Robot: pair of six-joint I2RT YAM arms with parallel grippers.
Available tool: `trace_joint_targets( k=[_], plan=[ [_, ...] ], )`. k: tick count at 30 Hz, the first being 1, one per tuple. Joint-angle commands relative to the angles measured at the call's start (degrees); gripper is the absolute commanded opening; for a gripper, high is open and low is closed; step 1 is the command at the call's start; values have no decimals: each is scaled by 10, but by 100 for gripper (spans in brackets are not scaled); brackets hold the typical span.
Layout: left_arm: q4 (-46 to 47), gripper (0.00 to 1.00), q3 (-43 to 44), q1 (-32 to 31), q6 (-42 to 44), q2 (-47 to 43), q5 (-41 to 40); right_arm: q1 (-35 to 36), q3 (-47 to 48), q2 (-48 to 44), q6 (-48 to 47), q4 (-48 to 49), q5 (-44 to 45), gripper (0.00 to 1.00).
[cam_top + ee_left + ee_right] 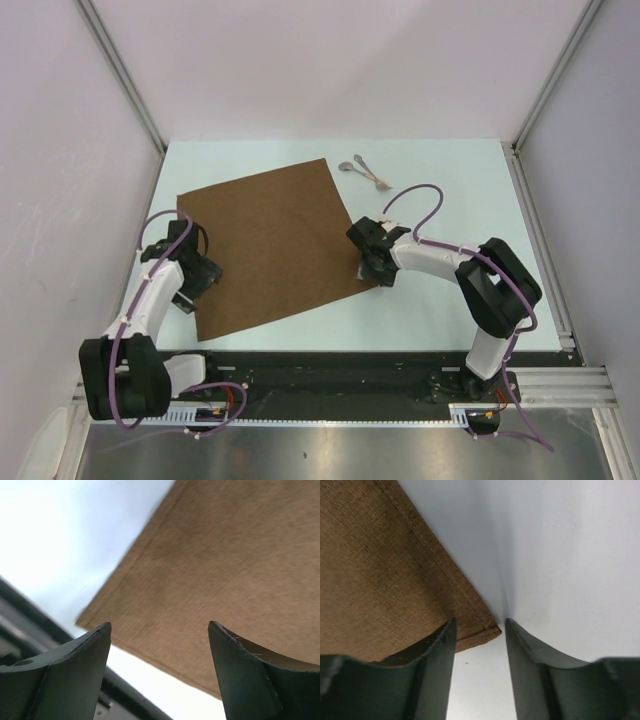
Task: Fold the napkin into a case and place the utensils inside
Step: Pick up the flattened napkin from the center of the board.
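The napkin (275,245) lies flat and unfolded on the table (450,300). With the left gripper (160,630) wide apart and the right gripper (480,622) narrowly apart astride a corner, we should pinch both hems squarely before folding.

No readable text, label, brand, number or sign in any view.

From here I see the pale mint-green flat tabletop (240,160) carrying a plain brown square cloth napkin (270,245), spread flat and askew, with two small silvery metal utensils (366,174) lying together just beyond its far right corner.
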Motion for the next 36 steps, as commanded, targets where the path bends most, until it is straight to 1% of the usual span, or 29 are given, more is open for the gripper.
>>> trace_joint_targets(
  k=[1,2,3,4,5,6,7,8,10,11,13,14,17,19,21,22,24,27,30,32,33,36],
  plan=[
    [-85,83,42,-2,-24,13,-16,2,-15,-2,46,29,6,44],
    [-98,83,43,-1,-25,10,-14,1,-18,-2,48,32,5,41],
    [-99,83,40,1,-26,-4,-11,1,-22,-2,47,43,2,31],
    [-100,83,35,4,-29,-12,0,-2,-23,-2,44,46,2,26],
    [-105,83,22,8,-38,-20,6,-4,-22,-4,41,48,1,15],
    [-111,82,16,10,-44,-32,12,-6,-17,-8,32,50,0,9],
    [-117,81,9,18,-50,-35,35,-6,-15,-12,28,52,0,4],
    [-122,78,-4,22,-62,-37,43,-5,-14,-16,25,51,2,0],
    [-138,73,-15,24,-72,-39,48,-3,-14,-31,15,58,3,0],
    [-148,66,-18,26,-87,-38,38,-1,-12,-34,14,60,4,0],
    [-158,59,-28,44,-96,-31,32,-1,-13,-37,11,64,-2,0],
    [-159,49,-32,51,-97,-27,19,-1,-15,-38,12,70,-5,0],
    [-146,28,-66,79,-92,-14,5,-4,-20,-41,12,85,-23,0],
    [-143,23,-78,106,-89,-5,-2,-5,-21,-42,11,90,-30,0],
    [-157,25,-67,107,-99,-3,-19,-9,-20,-44,11,93,-37,0],
    [-159,30,-60,108,-104,-4,-26,-11,-21,-46,11,95,-38,0],
    [-146,31,-62,117,-104,-6,-29,-13,-23,-54,11,99,-37,0],
    [-111,38,-76,120,-106,20,-8,-21,-30,-61,10,106,-41,0],
    [-76,41,-96,120,-104,46,5,-24,-32,-63,9,109,-48,0],
    [-57,44,-100,120,-100,50,-2,-26,-33,-65,7,109,-50,0],
    [-50,47,-100,120,-97,51,-4,-27,-34,-66,6,109,-50,0],
    [-31,50,-109,120,-89,58,0,-29,-35,-67,5,111,-50,0]
  ],
)
